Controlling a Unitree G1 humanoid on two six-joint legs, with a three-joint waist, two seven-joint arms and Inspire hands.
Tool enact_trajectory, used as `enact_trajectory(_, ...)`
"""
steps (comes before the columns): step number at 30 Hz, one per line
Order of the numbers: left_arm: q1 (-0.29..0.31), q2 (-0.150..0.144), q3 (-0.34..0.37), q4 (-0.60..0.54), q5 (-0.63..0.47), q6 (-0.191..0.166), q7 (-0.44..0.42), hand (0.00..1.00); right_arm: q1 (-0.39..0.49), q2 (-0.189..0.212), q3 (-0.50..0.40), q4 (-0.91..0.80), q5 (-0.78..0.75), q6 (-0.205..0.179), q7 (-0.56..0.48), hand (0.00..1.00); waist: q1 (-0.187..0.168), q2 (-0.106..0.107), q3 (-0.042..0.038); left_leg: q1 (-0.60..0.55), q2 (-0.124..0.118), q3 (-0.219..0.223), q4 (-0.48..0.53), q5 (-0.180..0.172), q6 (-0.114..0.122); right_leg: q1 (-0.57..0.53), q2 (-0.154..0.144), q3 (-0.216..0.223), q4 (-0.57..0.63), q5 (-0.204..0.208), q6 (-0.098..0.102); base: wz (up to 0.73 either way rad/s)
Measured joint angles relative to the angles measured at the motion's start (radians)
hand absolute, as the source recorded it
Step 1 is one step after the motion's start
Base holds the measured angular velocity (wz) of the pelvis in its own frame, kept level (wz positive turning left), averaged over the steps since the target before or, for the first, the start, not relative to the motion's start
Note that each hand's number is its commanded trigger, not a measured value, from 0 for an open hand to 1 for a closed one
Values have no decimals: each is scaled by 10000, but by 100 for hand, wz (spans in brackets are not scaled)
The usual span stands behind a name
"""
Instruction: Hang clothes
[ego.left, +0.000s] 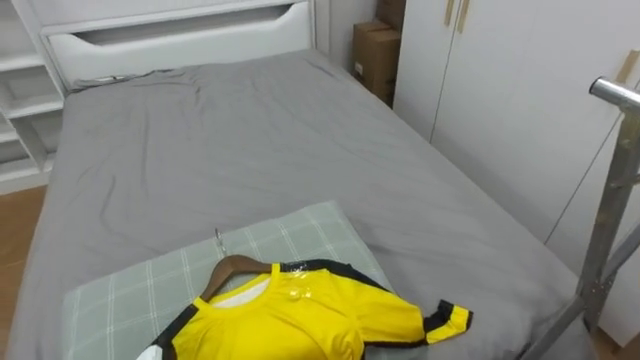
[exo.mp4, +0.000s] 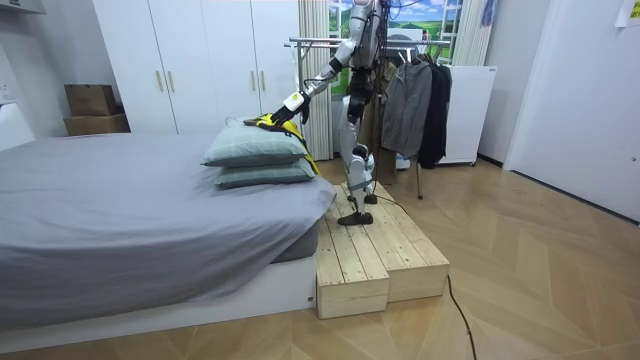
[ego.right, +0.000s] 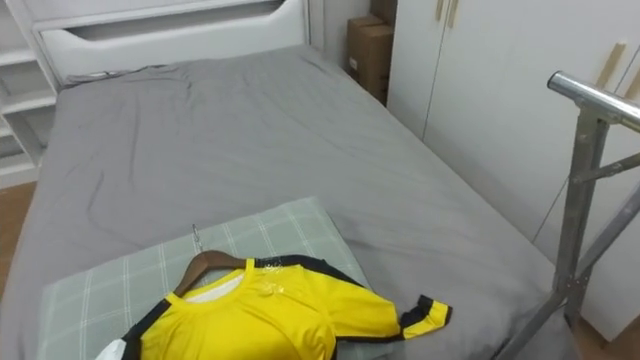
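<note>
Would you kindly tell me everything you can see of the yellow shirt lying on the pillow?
The yellow shirt has black trim at shoulders and cuff and looks like smooth fabric. It is on a brown wooden hanger whose metal hook points toward the white headboard. It lies flat, one sleeve spread to the right, on the upper of two stacked pale green checked pillows on the grey bed. In the room view the robot's left hand is at it.

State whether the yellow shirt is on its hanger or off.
On: the wooden hanger pokes out of the collar of the yellow shirt.
</note>
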Motion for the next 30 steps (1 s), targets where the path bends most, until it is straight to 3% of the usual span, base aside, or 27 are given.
enact_trajectory(8, 417, -35, 5, -4, 697, 37, -475, 0, 100, 46, 22, -26, 61, 117, 178, 0, 62, -222, -6, 332, 5, -53, 53, -47, -14, 452, 14, -59, -163, -3, 1, 2)
enact_trajectory(13, 322, -7, 218, -13, 971, 88, -438, 0, 323, 108, 1, -2, 246, 52, 162, 0, 23, -306, -18, 242, 14, -40, 142, -91, 13, 325, 14, 34, -167, 1, -5, 0)
enact_trajectory(15, 30, 123, 266, -23, 1001, 98, -408, 0, 478, 92, -121, 22, 171, -33, 167, 0, -79, -274, -14, -19, 18, -60, 261, -117, 31, 103, 11, 28, -144, 6, -13, 2)
enact_trajectory(19, -906, 787, 629, -14, 917, 88, 84, 0, 842, -124, -355, 31, -1244, -141, 78, 0, -524, -184, -57, -766, 47, -26, 491, -133, 74, -639, 9, 123, 60, 97, -29, -5)
enact_trajectory(21, -1548, 1132, 596, -15, 492, 38, 312, 0, 1086, -172, -259, -34, -1849, -131, -35, 0, -529, -115, -35, -1113, 108, 77, 618, -146, 89, -992, 22, 215, 243, 122, -29, -14)
enact_trajectory(23, -2317, 1566, 595, 23, 176, -282, 1019, 0, 1180, -209, -60, -4, -2469, -102, -96, 0, -597, -10, 31, -1480, 165, 142, 695, -144, 91, -1363, 52, 231, 325, 178, -64, -12)
enact_trajectory(26, -3312, 1711, 588, 313, -233, -651, 1597, 0, 1117, -227, 17, 153, -2839, -89, -290, 0, -675, 65, 69, -1703, 185, 206, 733, -143, 94, -1635, 65, 335, 411, 186, -65, -8)
enact_trajectory(30, -3749, 1841, 578, 615, -237, -1020, 2011, 0, 752, -245, 15, 221, -2835, -154, -482, 0, -821, 130, 81, -1808, 235, 375, 707, -142, 94, -1860, 112, 481, 449, 219, -74, -15)
